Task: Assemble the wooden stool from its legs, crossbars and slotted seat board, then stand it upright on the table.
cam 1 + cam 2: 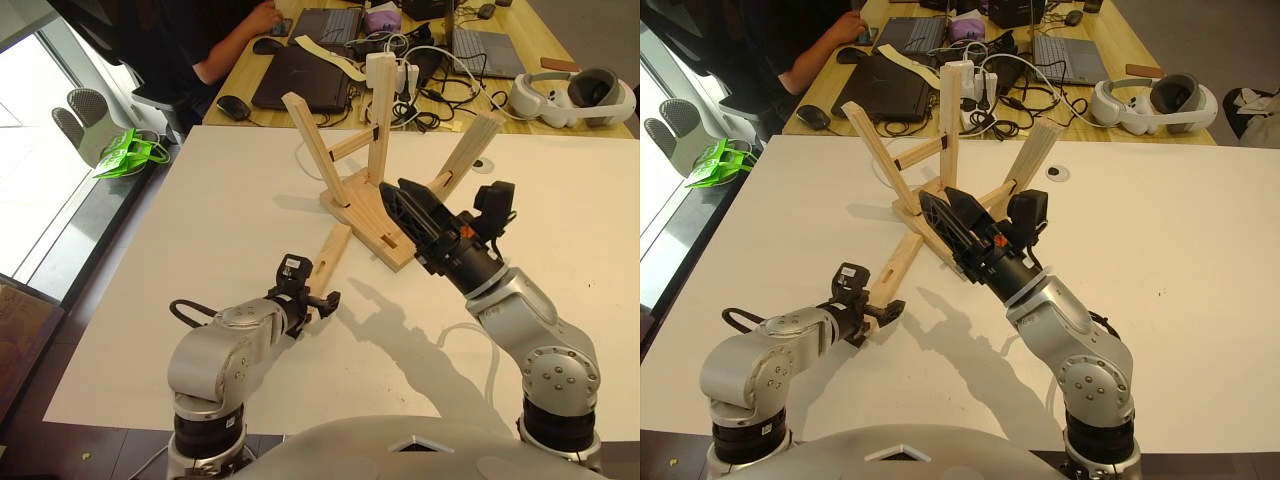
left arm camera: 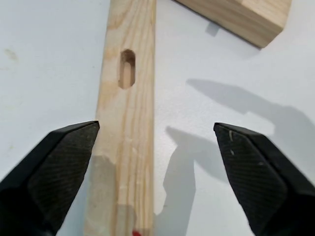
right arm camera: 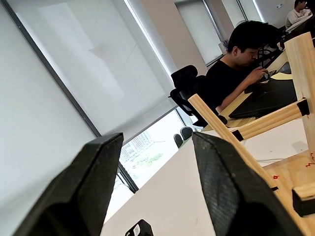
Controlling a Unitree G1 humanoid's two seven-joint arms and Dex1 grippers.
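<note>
The slotted seat board lies flat on the white table with three legs standing up from it. A crossbar joins two of them. A loose leg with a slot lies on the table in front of the board. My left gripper is open at the loose leg's near end. In the left wrist view its fingers straddle the leg, which sits close to one pad. My right gripper hangs open above the board's near edge, holding nothing.
Behind the table, a wooden desk carries laptops, tangled cables, a mouse and a white headset. A person sits at its far left. The table's left edge drops to the floor.
</note>
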